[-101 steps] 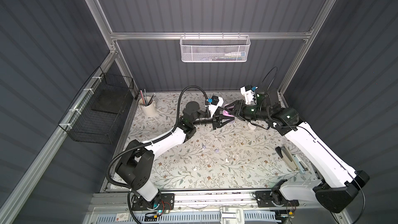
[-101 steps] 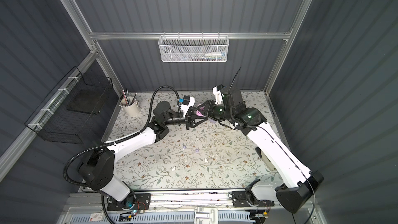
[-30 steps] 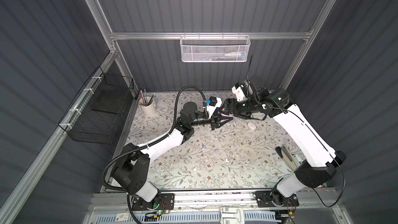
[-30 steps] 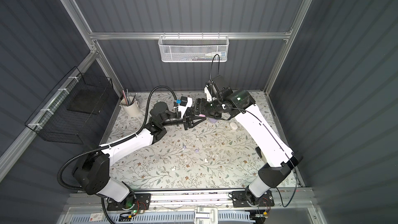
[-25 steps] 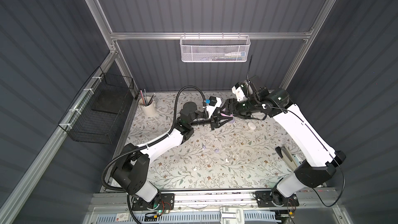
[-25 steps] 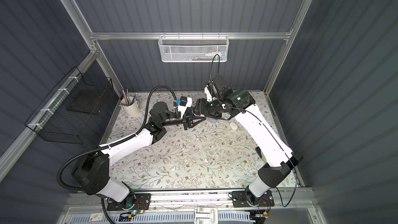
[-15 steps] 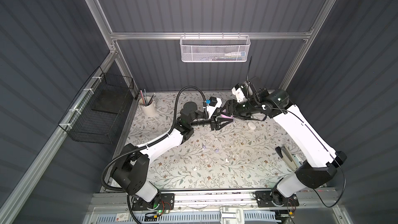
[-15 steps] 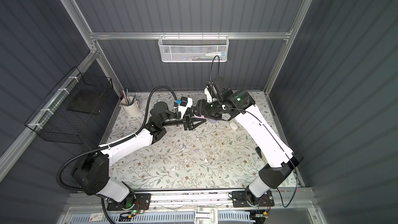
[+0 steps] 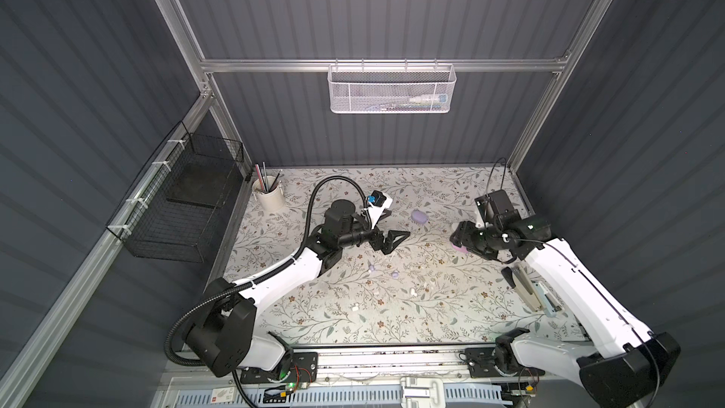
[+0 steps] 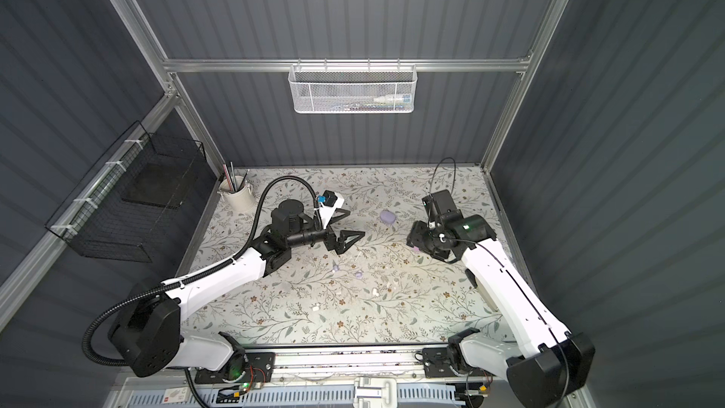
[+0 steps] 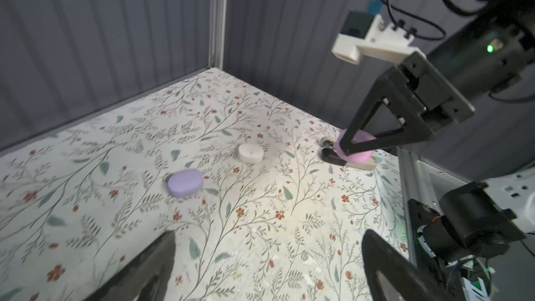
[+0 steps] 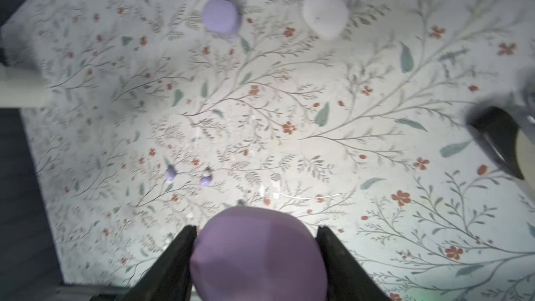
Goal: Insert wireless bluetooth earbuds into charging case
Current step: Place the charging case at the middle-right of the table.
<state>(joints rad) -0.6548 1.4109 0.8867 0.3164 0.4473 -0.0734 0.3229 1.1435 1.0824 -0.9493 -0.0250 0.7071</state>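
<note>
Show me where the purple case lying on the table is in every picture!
In a top view: purple case on the table, toward the back.
In a top view: purple case, same spot.
Left wrist: purple case beside the white case, nearer the camera.
Right wrist: purple case beside the white case.
Landmark: the pink case in the right gripper, seen in all four.
</note>
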